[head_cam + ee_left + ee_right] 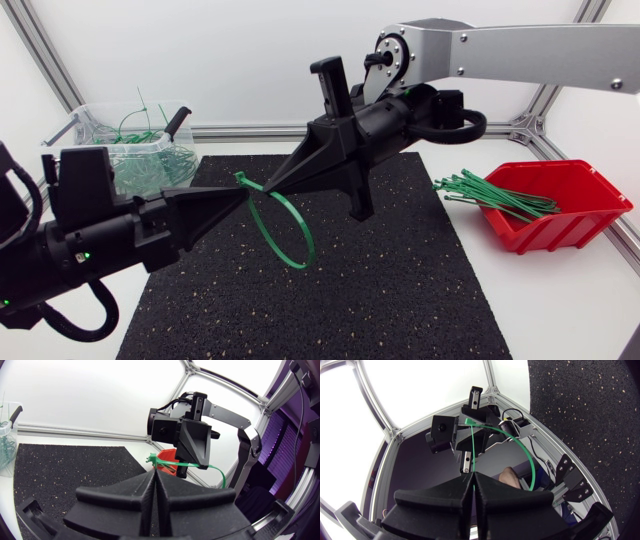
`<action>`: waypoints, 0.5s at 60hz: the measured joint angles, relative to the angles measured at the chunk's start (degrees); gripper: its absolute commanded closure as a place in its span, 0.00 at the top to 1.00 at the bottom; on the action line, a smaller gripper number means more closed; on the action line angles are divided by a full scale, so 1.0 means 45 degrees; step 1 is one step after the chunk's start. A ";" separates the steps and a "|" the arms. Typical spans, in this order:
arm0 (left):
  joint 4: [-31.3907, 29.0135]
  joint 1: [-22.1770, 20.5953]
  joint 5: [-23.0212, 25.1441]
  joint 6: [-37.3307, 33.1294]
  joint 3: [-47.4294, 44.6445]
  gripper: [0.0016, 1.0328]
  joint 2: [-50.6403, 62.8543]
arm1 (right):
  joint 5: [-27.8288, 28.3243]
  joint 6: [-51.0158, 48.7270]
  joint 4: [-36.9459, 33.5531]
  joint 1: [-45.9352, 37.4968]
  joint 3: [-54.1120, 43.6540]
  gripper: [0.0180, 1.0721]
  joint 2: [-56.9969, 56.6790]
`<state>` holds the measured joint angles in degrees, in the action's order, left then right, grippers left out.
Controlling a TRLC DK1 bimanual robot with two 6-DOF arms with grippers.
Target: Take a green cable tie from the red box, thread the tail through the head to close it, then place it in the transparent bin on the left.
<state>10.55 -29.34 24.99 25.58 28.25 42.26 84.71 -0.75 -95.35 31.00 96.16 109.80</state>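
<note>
Your left hand (232, 196) and right hand (268, 186) meet nose to nose above the black mat (400, 280). Both are pinched closed on the same green cable tie (298, 264).

- Left hand grips right beside the tie's head, which keeps the head steady as the target.
- Right hand clamps the strap just past it. Judging by that, it's feeding or pulling the tail.
- The rest of the tie hangs below as a loop, clear of the mat.
- Can't tell from any view whether the tail is actually through the head.

Transparent bin (150, 165) sits behind the left arm, so it's a short carry once closed. Red box (575, 215) with spare ties (490, 195) is on the table (560, 300), far right.
</note>
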 measured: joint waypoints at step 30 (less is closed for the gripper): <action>0.0015 0.0024 -0.0078 -0.0010 0.0000 0.03 0.0058 | -0.0005 0.0000 0.0141 0.0000 -0.0078 0.06 -0.0044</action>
<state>10.61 -29.23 24.64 25.54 28.25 42.52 84.68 -0.75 -94.72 31.00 95.81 109.60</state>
